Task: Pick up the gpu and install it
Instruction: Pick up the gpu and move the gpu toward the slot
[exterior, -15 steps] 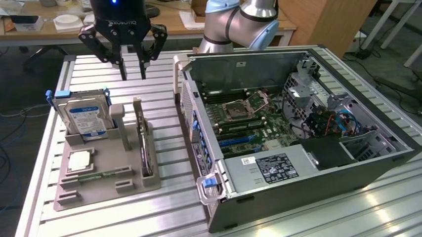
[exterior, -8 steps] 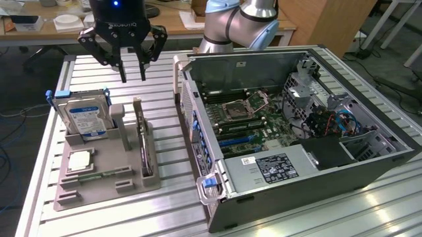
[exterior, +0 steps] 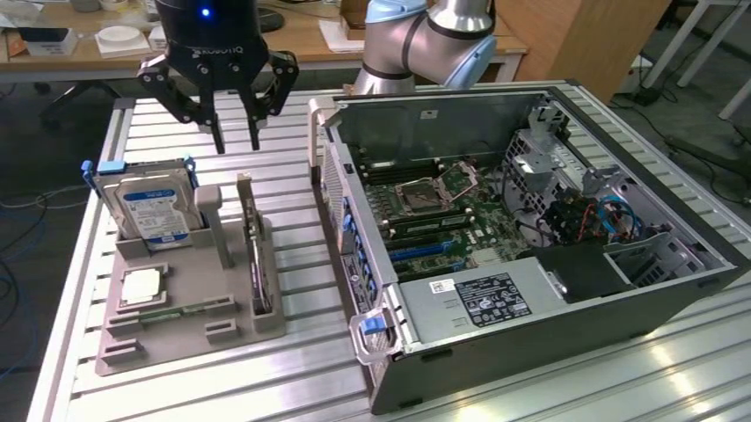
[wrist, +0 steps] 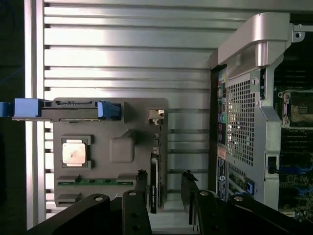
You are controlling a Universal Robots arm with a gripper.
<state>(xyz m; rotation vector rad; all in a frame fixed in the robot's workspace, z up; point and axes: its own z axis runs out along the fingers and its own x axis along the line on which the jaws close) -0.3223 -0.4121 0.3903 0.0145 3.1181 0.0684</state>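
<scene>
Where the gray holder [exterior: 188, 332] sits on the slatted table [exterior: 294, 378] at the exterior view's left, a hard drive [exterior: 147, 207] stands upright in its far slot. A processor chip [exterior: 141, 286] lies flat and a memory stick [exterior: 176, 309] stands on edge nearer the camera. Gpu [exterior: 252, 255]: on edge in the holder's right-hand slot, untouched. Gripper [exterior: 237, 145]: hangs above and beyond it, jaws spread apart, nothing between them. Open computer case [exterior: 528, 246]: lying on its side, on the exterior view's right.

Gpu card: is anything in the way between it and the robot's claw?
Nothing visible. The open gripper hangs above the gpu, which stands on edge in the grey holder, with only air between them.
</scene>
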